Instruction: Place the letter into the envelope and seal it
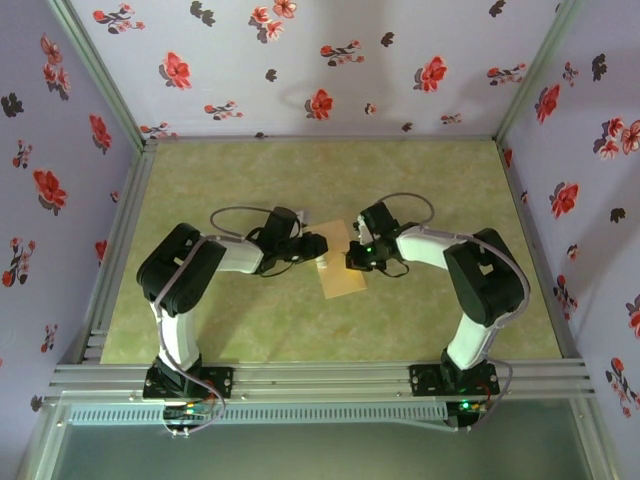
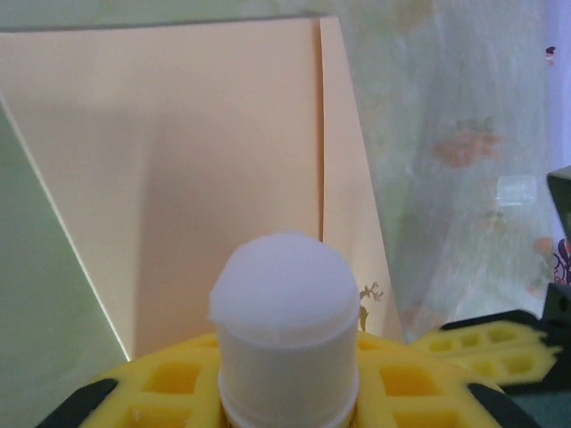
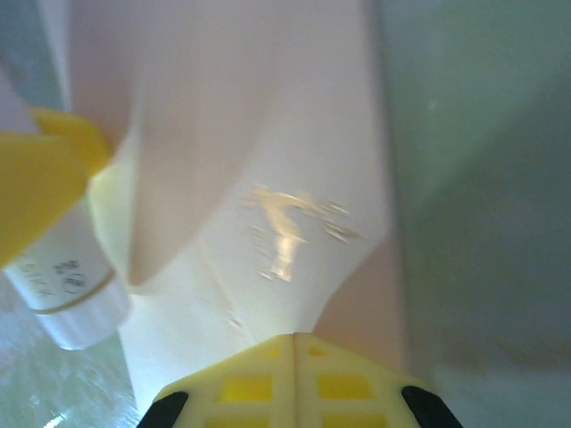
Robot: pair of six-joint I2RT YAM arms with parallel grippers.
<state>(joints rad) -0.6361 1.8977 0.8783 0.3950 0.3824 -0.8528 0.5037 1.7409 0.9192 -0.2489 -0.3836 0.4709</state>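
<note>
Seen from above, the two grippers met over the envelope (image 1: 342, 282), which lay flat on the table (image 1: 250, 180). The left gripper (image 1: 316, 248) was at its left edge and the right gripper (image 1: 353, 260) at its right edge, but the jaws were too small to read there.

The left wrist view settled one side: the left jaws were clamped on a white stick (image 2: 284, 303). Its domed tip pointed ahead at the envelope's flap crease, and whether it touched could not be told.

The right wrist view showed the right jaws closed over the envelope's face. The paper lay flat ahead of them, and the stick was to their left. A small gold mark (image 3: 287, 230) sat just ahead of those jaws. The stick's label carried print that was too blurred to read.
</note>
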